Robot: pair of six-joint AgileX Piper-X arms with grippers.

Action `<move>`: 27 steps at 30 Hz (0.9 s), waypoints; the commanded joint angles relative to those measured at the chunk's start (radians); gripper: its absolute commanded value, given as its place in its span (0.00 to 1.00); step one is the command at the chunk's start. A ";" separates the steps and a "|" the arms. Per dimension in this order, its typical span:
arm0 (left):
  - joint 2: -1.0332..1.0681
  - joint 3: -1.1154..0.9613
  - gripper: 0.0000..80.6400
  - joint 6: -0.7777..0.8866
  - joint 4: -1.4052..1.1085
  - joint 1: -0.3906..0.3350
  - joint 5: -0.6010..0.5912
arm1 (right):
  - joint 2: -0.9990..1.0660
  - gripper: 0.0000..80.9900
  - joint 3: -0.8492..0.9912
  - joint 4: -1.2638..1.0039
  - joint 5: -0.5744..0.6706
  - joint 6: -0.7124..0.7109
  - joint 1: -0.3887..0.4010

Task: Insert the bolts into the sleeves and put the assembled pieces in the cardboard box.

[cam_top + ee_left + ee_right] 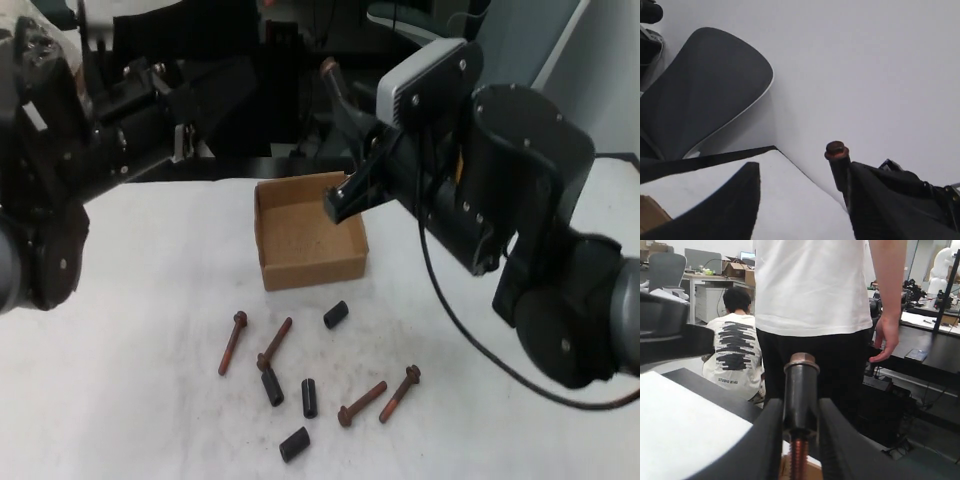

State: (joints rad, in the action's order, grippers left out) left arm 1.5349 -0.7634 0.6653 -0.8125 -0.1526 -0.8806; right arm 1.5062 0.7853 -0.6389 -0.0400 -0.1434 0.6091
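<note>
Left arm (40,200): sits at the left edge of the bench (130,400). Left gripper (802,200) is released. Its fingers (730,210) stand apart with bare bench showing through the gap and nothing between them. It faces across toward the other arm's held part.

Loose stock lies below and on the near side of both grippers, out of their touch:
- Four bolts (232,343). The leftmost has its long axis near-to-far, head at the far end.
- The second bolt (273,345) is slanted, head at the near end, just beside a sleeve.
- The two rightmost bolts (361,402) (399,393) are slanted alike. One has its head near, the other far.
- Four dark sleeves (309,397) are scattered among them. One (336,315) lies nearest the box, one (294,444) nearest the camera.

Cardboard box (315,272): open top, sits under the right arm's (520,170) tool end. I cannot tell what lies inside it.

Right gripper (801,410): clenched on the assembled piece (801,385).
- The fingers (840,440) press the sleeve (801,395) from both sides.
- The piece's long axis is upright, crosswise to the fingers.
- The bolt head (801,362) points up and stands clear above the fingertips.
- The threaded end (799,462) points down, projecting out of the sleeve below the grip.
- A cardboard edge shows directly beneath the threaded end. Whether thread and cardboard touch, I cannot tell.

The left wrist view shows the same piece (837,165) upright, head on top.
</note>
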 commanded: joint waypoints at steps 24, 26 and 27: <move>-0.004 0.118 0.62 -0.090 0.129 0.002 -0.103 | 0.278 0.01 0.275 0.376 0.174 -0.067 -0.077; -0.004 0.118 0.62 -0.090 0.126 0.002 -0.108 | 0.304 0.01 0.303 0.409 0.174 -0.067 -0.095; -0.006 0.118 0.62 -0.090 0.127 0.002 -0.108 | 0.316 0.01 0.318 0.430 0.177 -0.067 -0.103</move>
State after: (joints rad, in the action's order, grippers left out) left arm 1.5349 -0.6437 0.5796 -0.6778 -0.1523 -0.9703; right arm 1.8213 1.0814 -0.2136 0.1301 -0.2015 0.5185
